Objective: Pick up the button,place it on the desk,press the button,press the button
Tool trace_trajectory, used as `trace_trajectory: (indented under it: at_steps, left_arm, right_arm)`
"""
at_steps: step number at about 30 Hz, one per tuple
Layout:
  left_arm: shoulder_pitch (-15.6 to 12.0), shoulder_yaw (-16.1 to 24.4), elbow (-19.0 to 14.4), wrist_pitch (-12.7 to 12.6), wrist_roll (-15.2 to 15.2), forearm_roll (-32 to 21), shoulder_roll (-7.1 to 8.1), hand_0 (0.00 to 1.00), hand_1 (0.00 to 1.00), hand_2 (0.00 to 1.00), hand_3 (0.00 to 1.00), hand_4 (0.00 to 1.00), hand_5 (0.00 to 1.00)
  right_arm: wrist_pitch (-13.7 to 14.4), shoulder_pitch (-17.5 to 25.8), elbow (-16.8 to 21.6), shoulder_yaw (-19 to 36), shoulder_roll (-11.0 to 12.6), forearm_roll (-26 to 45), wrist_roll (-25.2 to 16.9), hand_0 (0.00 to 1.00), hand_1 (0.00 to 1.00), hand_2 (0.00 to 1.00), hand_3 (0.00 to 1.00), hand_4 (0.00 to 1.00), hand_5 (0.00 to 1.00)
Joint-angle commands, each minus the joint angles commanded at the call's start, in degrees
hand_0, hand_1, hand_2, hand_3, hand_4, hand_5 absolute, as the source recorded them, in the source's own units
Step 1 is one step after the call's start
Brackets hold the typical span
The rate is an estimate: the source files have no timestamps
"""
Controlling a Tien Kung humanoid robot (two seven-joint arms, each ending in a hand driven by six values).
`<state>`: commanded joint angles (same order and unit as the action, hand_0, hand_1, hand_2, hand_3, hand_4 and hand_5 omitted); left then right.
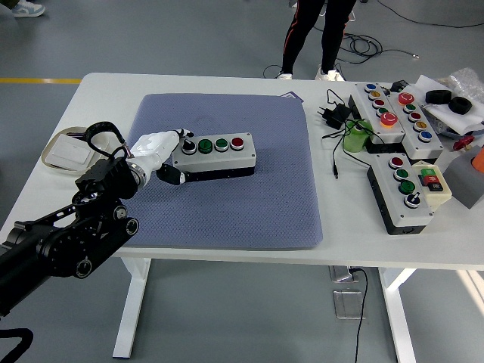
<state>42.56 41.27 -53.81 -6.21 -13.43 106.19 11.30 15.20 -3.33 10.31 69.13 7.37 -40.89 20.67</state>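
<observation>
A grey button box (215, 153) with a black knob, two green buttons and a red button on top is over the blue-grey mat (242, 197), left of centre. My left hand (168, 153), white-fingered on a black arm, is shut on the box's left end. I cannot tell whether the box touches the mat or hangs just above it. My right hand is not in view.
Several other button boxes (401, 113) (408, 193) lie at the table's right, with a black plug and cable (333, 121) and a green cylinder (355, 138). A white pad (64, 151) lies at the left edge. A person's legs (314, 34) stand beyond the far side.
</observation>
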Motion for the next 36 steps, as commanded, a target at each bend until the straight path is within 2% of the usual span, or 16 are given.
trace_trajectory:
  at_steps: [6,8,22,23,28,29,34,35,36]
  left_arm:
    - [0.5,-0.5,1.1,-0.7,6.0,-3.1,-0.12,0.418,0.305,0.283,0.373,0.494,0.002]
    - [0.5,-0.5,1.2,-0.8,6.8,-3.4,-0.18,0.418,0.305,0.283,0.373,0.494,0.002]
    - [0.5,-0.9,1.8,0.8,8.2,-4.2,-0.55,0.414,0.300,0.279,0.371,0.479,0.002]
    - [0.5,-0.9,1.8,0.8,8.2,-4.2,-0.56,0.434,0.343,0.325,0.422,0.498,0.002]
    - [0.6,-0.4,2.3,0.3,7.7,-3.8,-0.44,0.434,0.343,0.325,0.422,0.498,0.002]
    - [0.6,-0.2,2.4,0.5,7.5,-3.8,-0.39,0.508,0.548,0.569,0.716,0.726,0.002]
    - [0.8,0.5,2.5,1.6,7.3,-3.6,-0.08,0.508,0.548,0.569,0.716,0.726,0.002]
    - [0.8,0.6,2.6,1.7,7.3,-3.6,-0.06,0.520,0.668,0.713,0.841,0.954,0.258]
    - [0.8,0.6,2.6,1.8,7.3,-3.6,-0.05,0.520,0.668,0.713,0.841,0.954,0.258]
  right_arm:
    - [0.1,0.2,0.0,0.0,0.1,-0.2,0.1,0.654,0.509,0.549,0.592,0.282,0.405]
    - [0.1,0.3,0.0,0.0,0.1,-0.2,0.1,0.654,0.509,0.549,0.592,0.282,0.405]
    - [0.1,0.4,0.0,0.0,0.1,-0.2,0.2,0.654,0.509,0.549,0.592,0.281,0.405]
    - [0.1,0.4,0.0,0.0,0.1,-0.2,0.2,0.654,0.509,0.549,0.592,0.281,0.405]
    - [0.1,0.3,0.0,0.0,0.1,-0.1,0.1,0.654,0.509,0.549,0.592,0.281,0.405]
    - [0.0,0.2,0.0,0.0,0.0,-0.1,0.1,0.653,0.509,0.549,0.592,0.281,0.403]
    - [0.0,0.2,0.0,0.1,0.0,-0.1,0.0,0.653,0.509,0.549,0.592,0.281,0.403]
    - [0.0,0.2,0.0,0.1,0.0,-0.1,0.0,0.653,0.509,0.549,0.592,0.281,0.403]
    - [0.0,0.2,0.0,0.1,0.0,-0.1,0.0,0.653,0.509,0.549,0.592,0.281,0.403]
